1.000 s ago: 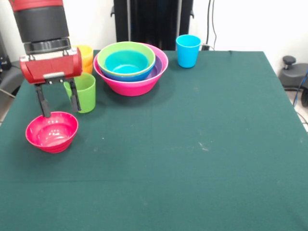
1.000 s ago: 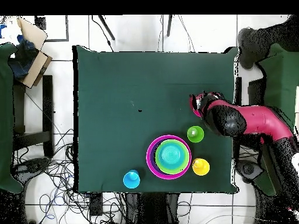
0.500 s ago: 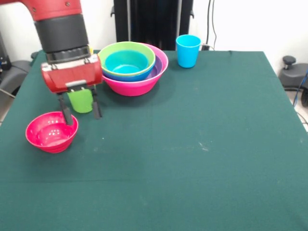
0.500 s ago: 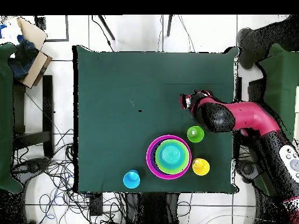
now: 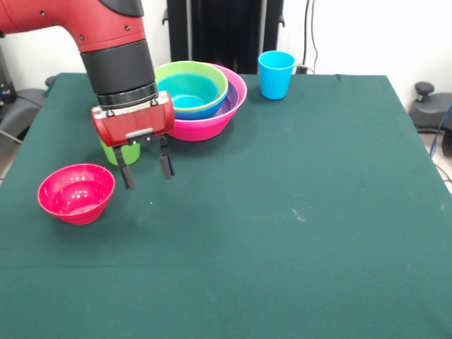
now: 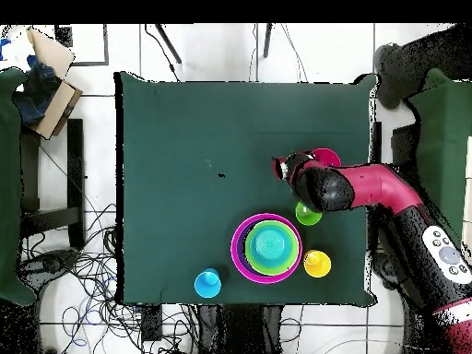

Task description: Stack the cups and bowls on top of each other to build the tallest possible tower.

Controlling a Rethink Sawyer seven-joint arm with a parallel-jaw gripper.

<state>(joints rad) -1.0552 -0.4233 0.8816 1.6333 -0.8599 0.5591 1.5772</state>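
My gripper (image 5: 145, 171) is open and empty. It hangs above the cloth, right of the small red-pink bowl (image 5: 75, 192) and in front of the green cup (image 5: 119, 152), which it partly hides. The tower is a large pink bowl (image 5: 212, 124) holding nested purple, blue, light green (image 5: 212, 73) and light blue (image 5: 185, 92) bowls; it stands behind the gripper. A blue cup (image 5: 276, 74) stands at the back. In the overhead view the gripper (image 6: 282, 170) is beside the red-pink bowl (image 6: 325, 156), above the green cup (image 6: 307, 217) and the tower (image 6: 267, 247). A yellow cup (image 6: 317, 264) shows there; the arm hides it in the front view.
The dark green cloth covers the table (image 5: 296, 233). The blue cup also shows in the overhead view (image 6: 207, 282), near the table's bottom edge. My red arm (image 6: 387, 189) reaches in from the right side of the overhead view.
My gripper has moved from over the red-pink bowl toward the table's middle, still open and empty. The bowl and cups have stayed in place.
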